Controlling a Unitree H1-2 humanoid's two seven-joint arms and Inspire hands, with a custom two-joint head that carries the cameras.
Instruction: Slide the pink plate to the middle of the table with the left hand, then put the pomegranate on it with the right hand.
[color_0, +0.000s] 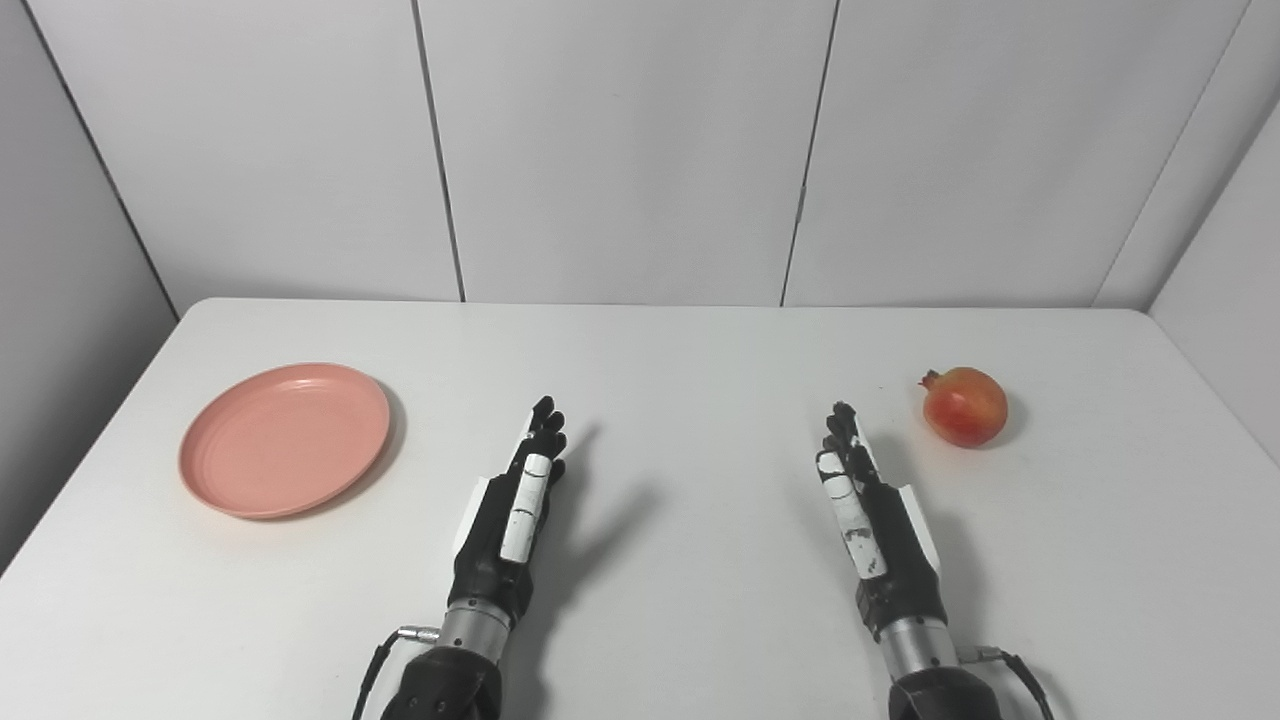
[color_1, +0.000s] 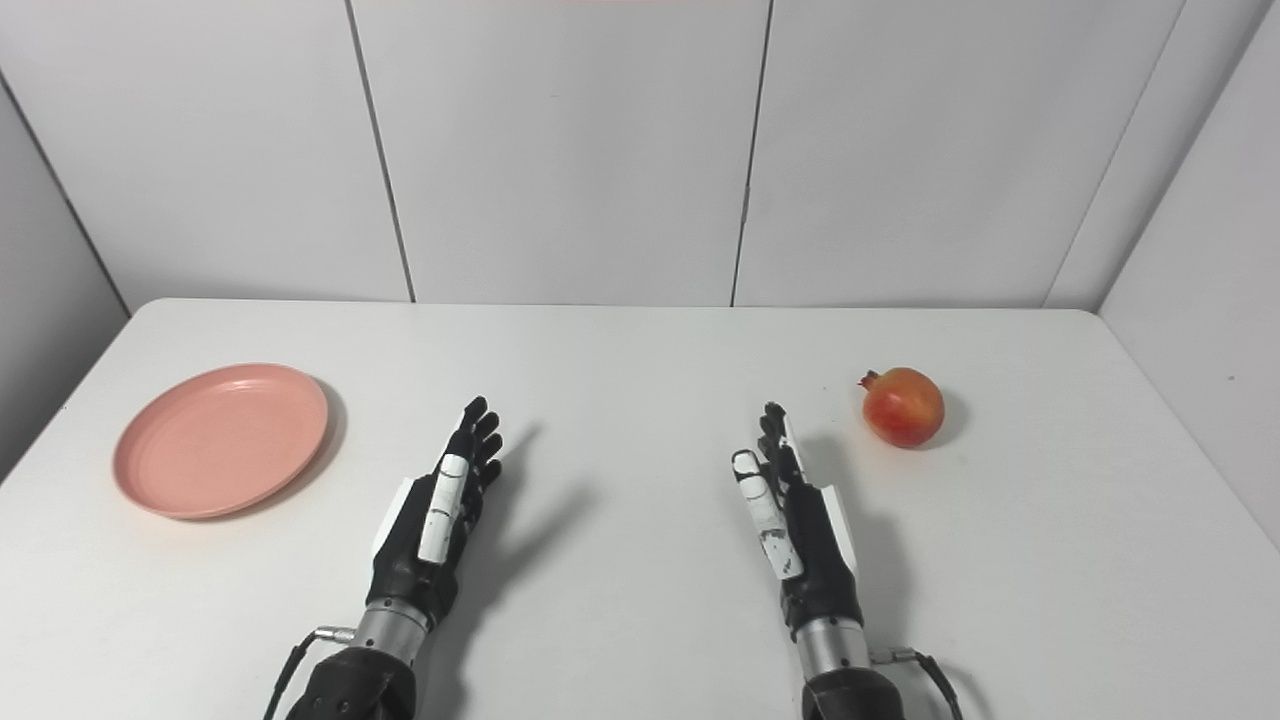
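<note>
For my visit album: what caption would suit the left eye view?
Both hands, left and right, open above the table, pink plate far left, pomegranate right.

Both forearms leave my view at the bottom edge. The counter (color_0: 640, 340) is cut off at the bottom and at both lower sides, so I cannot see its near edge. The left robot hand (color_0: 515, 500) and right robot hand (color_0: 865, 510) stand edge-on, palms hidden from me. The underside of the pomegranate (color_0: 964, 406) is concealed.
</note>
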